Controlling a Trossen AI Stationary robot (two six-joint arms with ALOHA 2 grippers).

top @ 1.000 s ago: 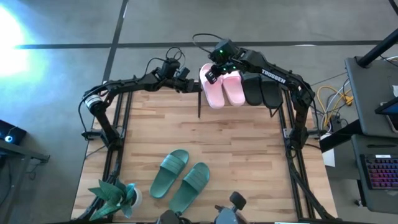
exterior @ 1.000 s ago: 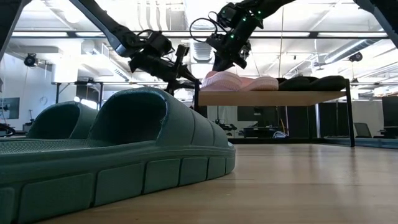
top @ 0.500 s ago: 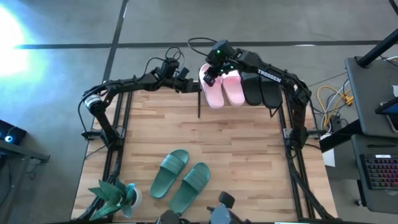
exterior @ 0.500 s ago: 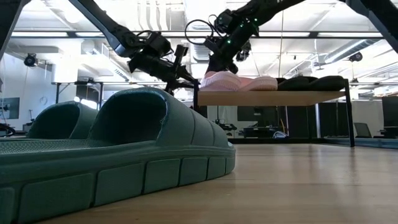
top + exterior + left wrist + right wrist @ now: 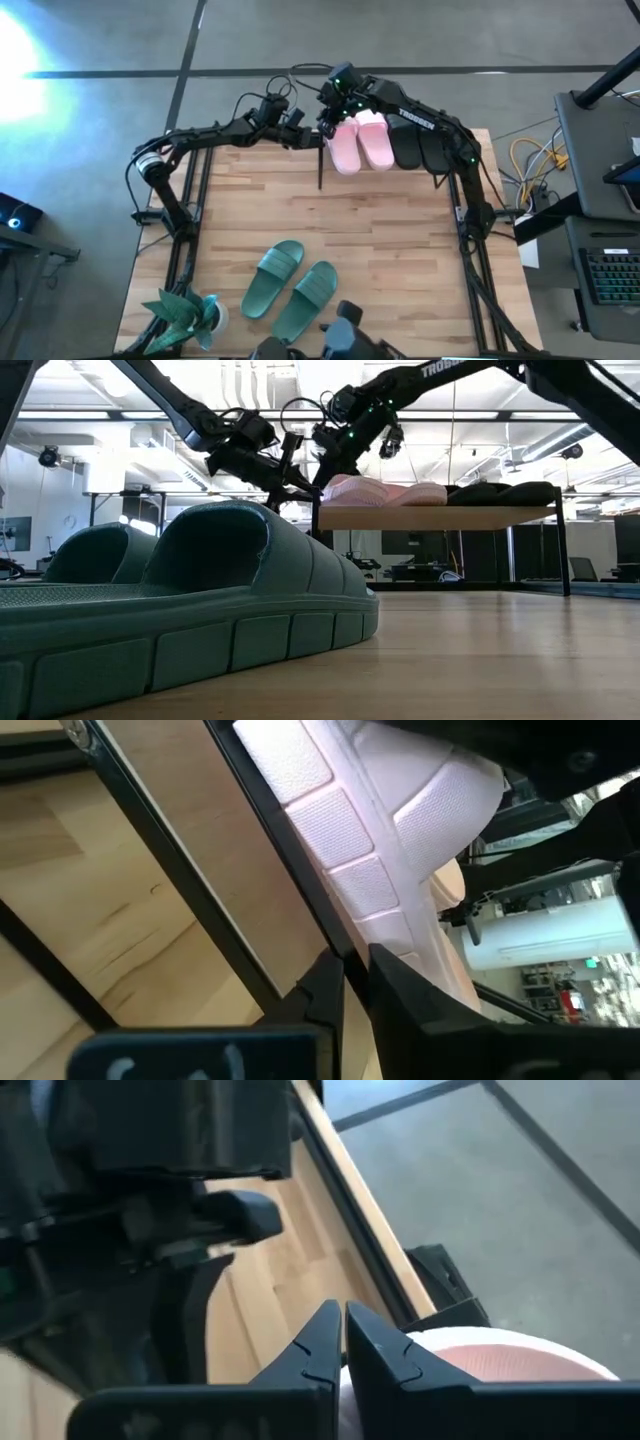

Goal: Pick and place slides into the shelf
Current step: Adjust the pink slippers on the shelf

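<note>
The fingers of both grippers are closed, the left on the shelf's thin metal frame and the right on nothing. The left gripper [image 5: 312,138] hangs at the shelf's [image 5: 345,172] left end, its tips closed on the black metal frame just beside the edge of the nearest pink slide [image 5: 343,148]; its wrist view shows the ribbed sole of that slide [image 5: 340,830] close ahead, above the wooden table [image 5: 80,900], with the fingertips [image 5: 350,982] closed on the frame under it. The right gripper [image 5: 327,118] hovers over the far left corner of the shelf, just above the pink slide's back end and close to the left gripper; from its wrist the closed fingertips [image 5: 340,1342] point toward the other arm, with a curve of pink slide [image 5: 500,1355] at the picture's edge. On the shelf lie four slides side by side: the two pink ones, the second [image 5: 375,143] beside the first, and then two black slides [image 5: 420,145] toward the right end. In the low view the shelf's plank [image 5: 435,517] carries the pink slides [image 5: 385,491] and the black ones [image 5: 505,492], with both grippers at its left end. Two green slides [image 5: 293,281] lie near each other on the table [image 5: 400,230] at its near side, well apart from the shelf, and fill the low view's foreground [image 5: 190,600]. A small green plant [image 5: 185,315] stands at the table's near left corner.
</note>
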